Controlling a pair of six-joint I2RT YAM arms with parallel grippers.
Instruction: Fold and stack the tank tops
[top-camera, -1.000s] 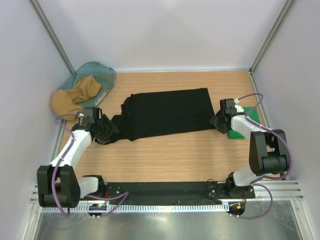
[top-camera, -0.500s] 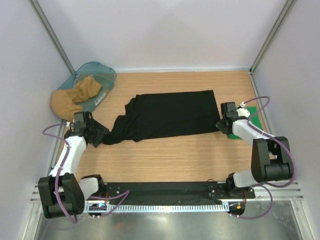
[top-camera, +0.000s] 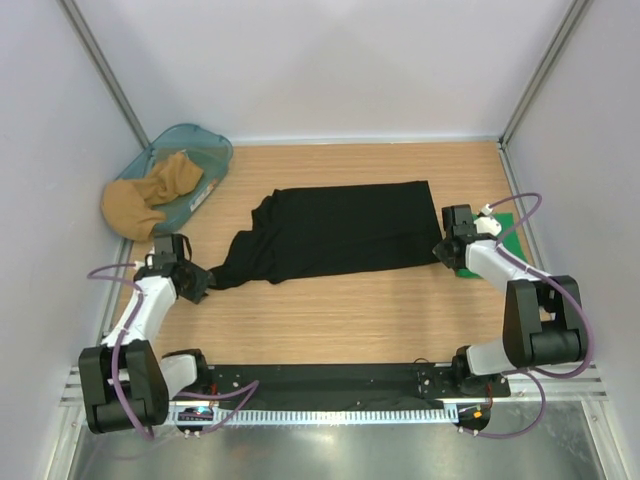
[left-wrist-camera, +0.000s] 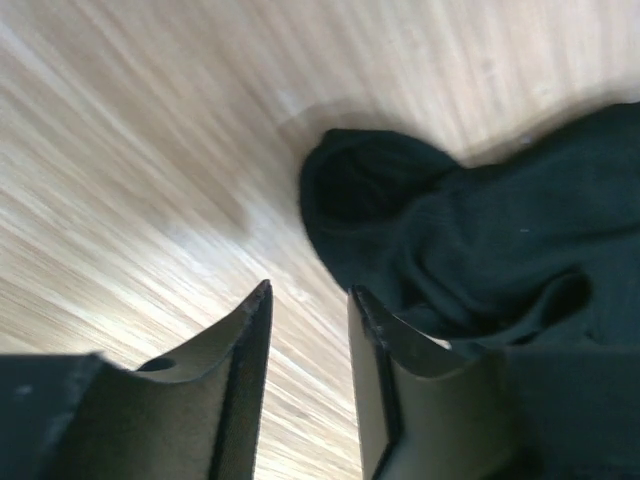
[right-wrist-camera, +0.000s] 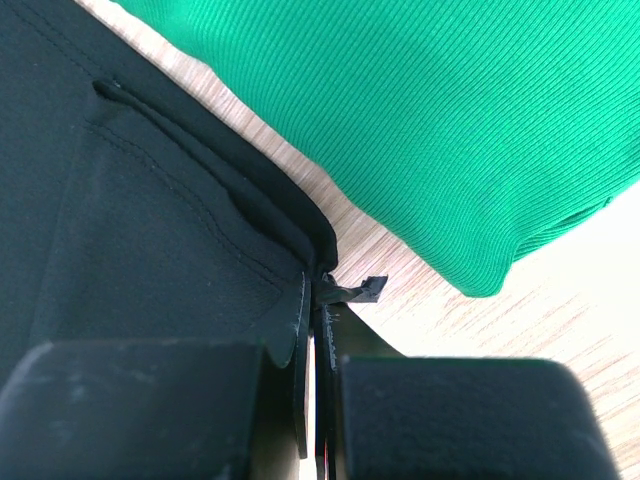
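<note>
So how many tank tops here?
2. The black tank top lies spread mid-table; the green tank top sits folded at the right edge. The tan garment in the basket is unclear.

Your left arm (top-camera: 148, 302) and right arm (top-camera: 488, 260) are white links between chunky black joints, each trailing a looping purple cable (top-camera: 108, 269). Both are mounted on the black base rail (top-camera: 330, 378). Your left gripper (left-wrist-camera: 310, 290) has dark, tapered fingers.
</note>
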